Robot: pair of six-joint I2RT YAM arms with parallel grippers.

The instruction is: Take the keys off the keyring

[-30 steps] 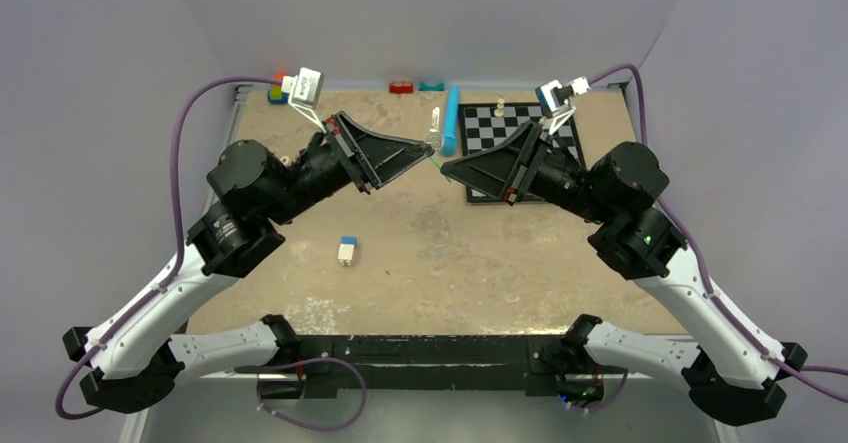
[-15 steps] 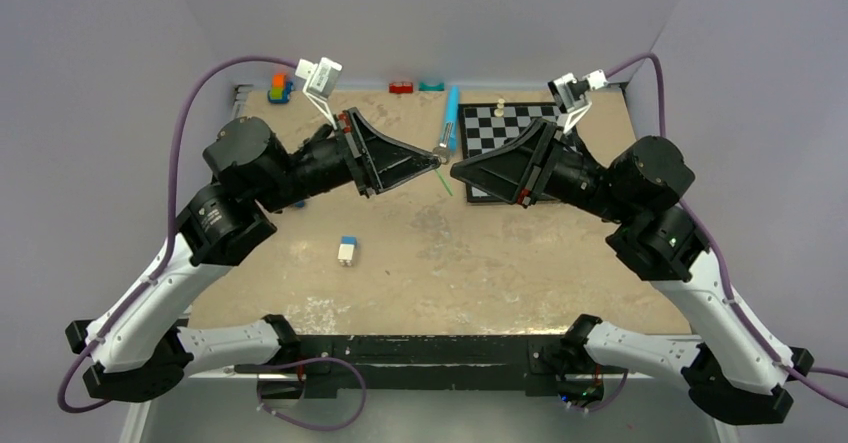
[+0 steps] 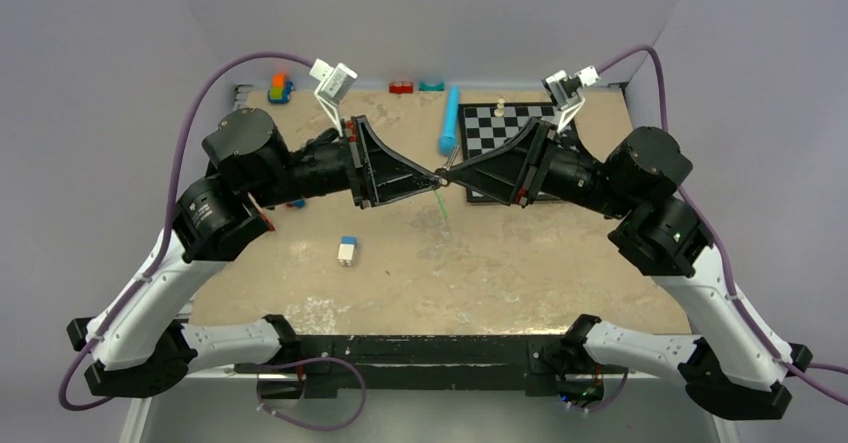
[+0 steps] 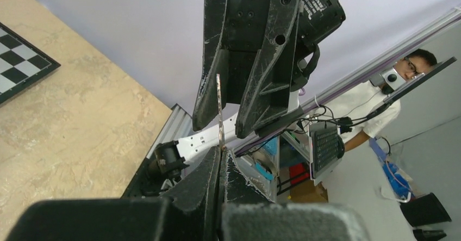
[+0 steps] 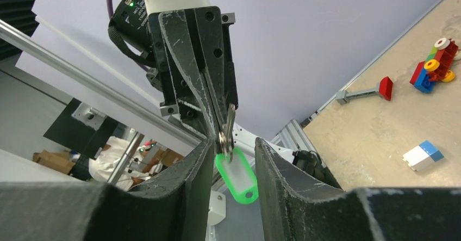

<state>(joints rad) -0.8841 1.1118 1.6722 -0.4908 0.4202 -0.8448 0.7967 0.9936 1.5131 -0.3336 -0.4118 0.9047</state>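
Both grippers meet tip to tip above the middle of the table. My left gripper [image 3: 431,175] is shut on the silvery key [image 5: 226,125] of the keys bunch. In the left wrist view my left gripper [image 4: 221,155] pinches the key [image 4: 219,107], seen edge-on as a thin sliver. The bright green tag [image 5: 237,177] hangs from the ring below the key and shows as a thin green sliver in the top view [image 3: 441,203]. My right gripper [image 5: 231,156] is open, its fingers [image 5: 187,178] on either side of the ring and tag; it also shows in the top view [image 3: 449,176].
A chessboard [image 3: 505,125] with a white piece [image 3: 500,106] lies at the back right. A blue cylinder [image 3: 447,121] lies beside it. A blue-topped white block [image 3: 347,251] sits left of centre. Small bricks [image 3: 402,87] and a toy [image 3: 278,87] line the back edge.
The left gripper has swung toward the near side, and the grippers' tips now meet. The key and green tag moved with the left gripper, and the right fingers now flank the tag.
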